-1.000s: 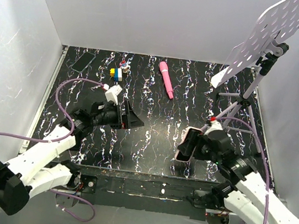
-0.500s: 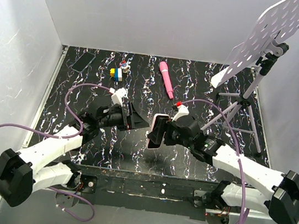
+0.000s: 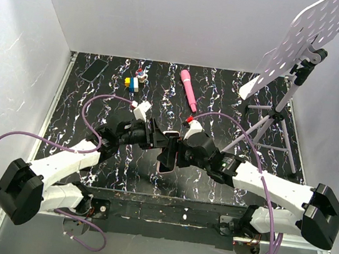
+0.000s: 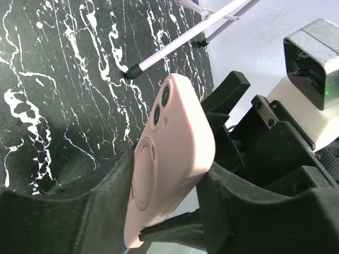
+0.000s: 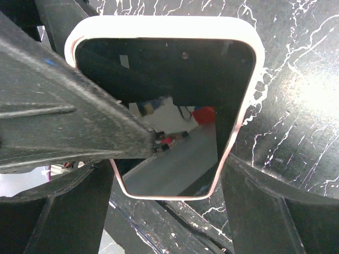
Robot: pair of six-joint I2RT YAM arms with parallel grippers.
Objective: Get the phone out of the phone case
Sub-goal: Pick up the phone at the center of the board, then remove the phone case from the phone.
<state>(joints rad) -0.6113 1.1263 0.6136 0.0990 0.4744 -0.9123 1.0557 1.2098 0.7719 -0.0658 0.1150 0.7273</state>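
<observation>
The pale pink phone case (image 3: 166,162) hangs on edge above the middle of the table between both grippers. My right gripper (image 3: 177,153) is shut on its long edges; in the right wrist view (image 5: 167,174) the phone (image 5: 169,106) shows as a glossy black screen inside the pink rim (image 5: 159,21). My left gripper (image 3: 155,139) comes from the left. In its wrist view (image 4: 169,174) one finger (image 4: 79,211) is over the case's pink back (image 4: 169,148) and the other on the screen side. That finger (image 5: 79,116) crosses the screen.
A pink wand (image 3: 188,90) lies at the back centre. Coloured blocks (image 3: 133,83) and a bare black phone (image 3: 93,69) lie at the back left. A tripod stand (image 3: 271,125) with a perforated white plate (image 3: 308,39) fills the right. White walls enclose the table.
My right gripper carried the cased phone from the near right to the centre. My left gripper moved right to meet it, and its jaws narrowed around the case.
</observation>
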